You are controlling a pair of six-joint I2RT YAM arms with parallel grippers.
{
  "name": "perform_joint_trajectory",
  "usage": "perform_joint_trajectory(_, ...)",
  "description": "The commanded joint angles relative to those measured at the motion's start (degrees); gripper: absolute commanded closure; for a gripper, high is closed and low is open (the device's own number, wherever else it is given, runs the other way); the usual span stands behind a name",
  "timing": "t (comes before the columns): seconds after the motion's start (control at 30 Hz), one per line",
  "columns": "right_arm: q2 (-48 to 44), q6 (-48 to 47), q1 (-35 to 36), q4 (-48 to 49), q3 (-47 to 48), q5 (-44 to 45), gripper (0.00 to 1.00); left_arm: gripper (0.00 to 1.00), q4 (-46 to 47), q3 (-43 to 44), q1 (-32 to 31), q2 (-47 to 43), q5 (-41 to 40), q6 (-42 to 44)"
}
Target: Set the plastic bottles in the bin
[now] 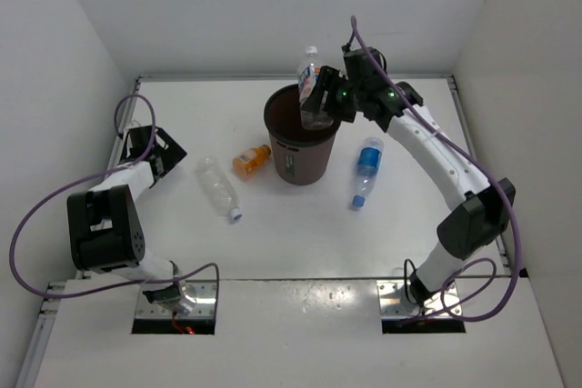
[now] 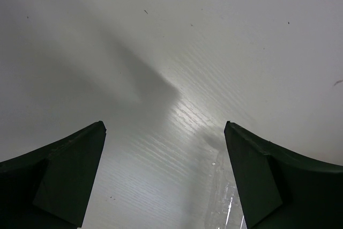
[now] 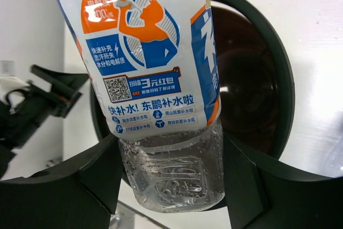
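My right gripper (image 1: 320, 102) is shut on the white-labelled clear bottle (image 1: 310, 79) and holds it over the open mouth of the dark brown bin (image 1: 289, 134). In the right wrist view the bottle (image 3: 161, 105) sits between my fingers (image 3: 80, 181) with the bin (image 3: 268, 63) behind it. The plain clear bottle (image 1: 218, 188), the orange bottle (image 1: 250, 161) and the blue-labelled bottle (image 1: 366, 170) lie on the table around the bin. My left gripper (image 1: 159, 154) is open and empty at the far left; its view shows bare table and a sliver of clear plastic (image 2: 225, 202).
White walls enclose the table on three sides. The bin stands at mid-table, near the back. Purple cables loop from both arms.
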Motion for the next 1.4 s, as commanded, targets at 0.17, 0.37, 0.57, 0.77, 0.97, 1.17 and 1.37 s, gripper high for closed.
perform_joint_trajectory(0.17,-0.2,-2.5,3.0,-0.2,3.9,7.6,0.57,0.00,0.6,2.2,0.0,-2.4,0.8,0.9)
perform_joint_trajectory(0.37,1.6,-3.6,4.6,-3.8,12.0,10.2,0.00,0.00,0.6,2.7,0.0,-1.9,1.9,0.9)
perform_joint_trajectory(0.57,5.4,-5.6,3.3,-15.1,27.2,17.4,0.00,0.00,1.1,2.7,0.0,-1.9,2.6,1.7)
perform_joint_trajectory(0.77,-8.5,-0.3,2.8,-9.3,16.6,35.2,0.00,0.00,1.2,2.2,0.0,-1.9,3.2,2.4)
perform_joint_trajectory(0.97,-19.9,2.2,-0.4,-3.8,-5.2,38.9,0.00,0.00,1.7,1.7,0.0,-2.4,3.2,2.4)
perform_joint_trajectory(1.17,-15.8,7.9,-6.4,-11.0,-9.4,31.0,0.00,0.00,2.2,0.6,0.0,-2.4,3.7,2.4)
perform_joint_trajectory(1.37,-12.8,10.6,-11.9,-11.8,-13.7,24.4,0.00,0.00,3.4,-0.5,0.0,-3.0,3.7,2.4)
